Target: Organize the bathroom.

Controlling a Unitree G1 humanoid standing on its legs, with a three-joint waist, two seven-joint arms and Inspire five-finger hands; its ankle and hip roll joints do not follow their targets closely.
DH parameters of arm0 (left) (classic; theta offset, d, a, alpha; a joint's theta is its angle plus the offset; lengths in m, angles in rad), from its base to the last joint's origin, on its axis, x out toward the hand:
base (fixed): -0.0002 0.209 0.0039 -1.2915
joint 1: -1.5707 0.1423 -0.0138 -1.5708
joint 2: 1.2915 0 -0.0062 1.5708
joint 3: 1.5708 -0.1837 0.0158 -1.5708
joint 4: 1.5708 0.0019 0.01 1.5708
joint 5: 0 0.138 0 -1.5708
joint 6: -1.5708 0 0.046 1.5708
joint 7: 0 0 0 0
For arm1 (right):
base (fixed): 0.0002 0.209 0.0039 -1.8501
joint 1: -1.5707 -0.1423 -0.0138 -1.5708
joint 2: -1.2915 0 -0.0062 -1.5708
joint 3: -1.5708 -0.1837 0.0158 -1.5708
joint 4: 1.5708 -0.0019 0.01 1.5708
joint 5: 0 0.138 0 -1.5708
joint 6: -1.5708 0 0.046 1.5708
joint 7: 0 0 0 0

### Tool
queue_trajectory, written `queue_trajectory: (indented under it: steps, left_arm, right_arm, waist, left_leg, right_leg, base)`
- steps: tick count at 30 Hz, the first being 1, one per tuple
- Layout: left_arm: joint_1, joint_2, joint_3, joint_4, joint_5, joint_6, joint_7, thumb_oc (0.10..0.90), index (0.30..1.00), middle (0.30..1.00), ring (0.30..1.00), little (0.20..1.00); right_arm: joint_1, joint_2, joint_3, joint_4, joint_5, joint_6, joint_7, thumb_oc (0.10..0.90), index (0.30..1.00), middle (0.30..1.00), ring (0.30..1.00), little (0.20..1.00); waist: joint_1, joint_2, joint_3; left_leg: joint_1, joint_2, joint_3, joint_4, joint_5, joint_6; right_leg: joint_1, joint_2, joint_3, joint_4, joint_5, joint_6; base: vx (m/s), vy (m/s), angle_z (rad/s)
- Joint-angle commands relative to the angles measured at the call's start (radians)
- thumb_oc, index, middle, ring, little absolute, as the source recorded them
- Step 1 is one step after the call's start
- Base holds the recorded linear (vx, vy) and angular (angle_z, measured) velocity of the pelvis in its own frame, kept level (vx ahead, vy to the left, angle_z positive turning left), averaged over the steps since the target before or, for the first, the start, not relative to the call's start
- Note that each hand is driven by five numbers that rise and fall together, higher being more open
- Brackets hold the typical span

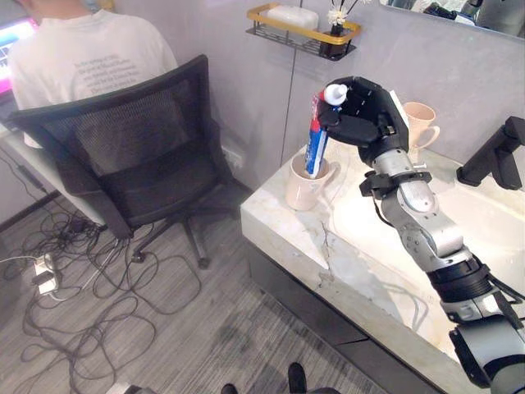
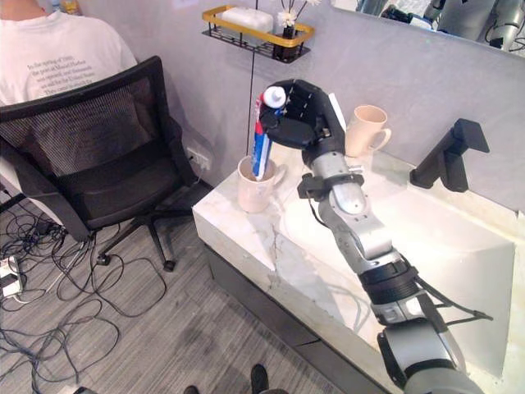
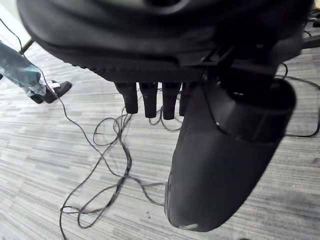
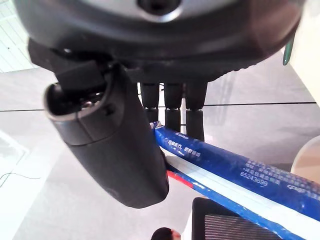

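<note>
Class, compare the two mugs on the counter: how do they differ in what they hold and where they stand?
The near mug stands by the counter's front corner; the far mug stands back by the wall. The near mug has a blue toothpaste tube standing in it, pinched by the right robot hand; nothing sticks out of the far mug, and no hand touches it. Both are pale, upright and have a handle.

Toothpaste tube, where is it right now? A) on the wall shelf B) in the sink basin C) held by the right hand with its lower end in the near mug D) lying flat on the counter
C: the right hand is curled round the upper part of the toothpaste tube, which stands nearly upright with its lower end inside the near mug on the counter.
</note>
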Motion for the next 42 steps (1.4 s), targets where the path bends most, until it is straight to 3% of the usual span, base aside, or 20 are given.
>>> queue_trajectory:
  steps: [1,22,42]
  left_arm:
    - [0.037,0.075,-0.002,0.062,0.022,0.058,0.039,0.800,0.900,0.900,0.900,0.900]
    - [0.044,0.071,-0.005,0.064,0.019,0.048,0.054,0.800,0.900,0.900,0.900,0.900]
    - [0.031,0.060,-0.017,0.060,-0.002,0.072,0.063,0.800,0.900,0.900,0.900,0.900]
  right_arm:
    - [-0.093,0.085,-0.111,-0.079,-0.014,-0.180,-0.013,0.400,0.300,0.300,0.300,0.300]
    - [-0.091,0.096,-0.110,-0.068,-0.045,-0.227,-0.034,0.400,0.300,0.300,0.300,0.300]
    - [-0.066,0.102,-0.105,-0.107,-0.052,-0.244,-0.059,0.400,0.300,0.300,0.300,0.300]
  waist:
    - [-0.017,-0.056,-0.097]
    - [-0.009,-0.059,-0.077]
    - [-0.020,-0.064,-0.048]
  left_leg:
    - [-0.061,-0.061,0.132,0.150,-0.081,0.040]
    - [-0.072,-0.060,0.126,0.160,-0.084,0.041]
    - [-0.114,-0.065,0.132,0.245,-0.111,0.043]
  right_leg:
    - [-0.065,0.045,0.118,0.170,-0.081,0.048]
    - [-0.074,0.044,0.115,0.184,-0.090,0.042]
    - [-0.082,0.035,0.116,0.210,-0.099,0.033]
  base:
    - [0.00,0.000,0.00]
    - [0.00,0.000,0.00]
    - [-0.01,0.001,0.03]
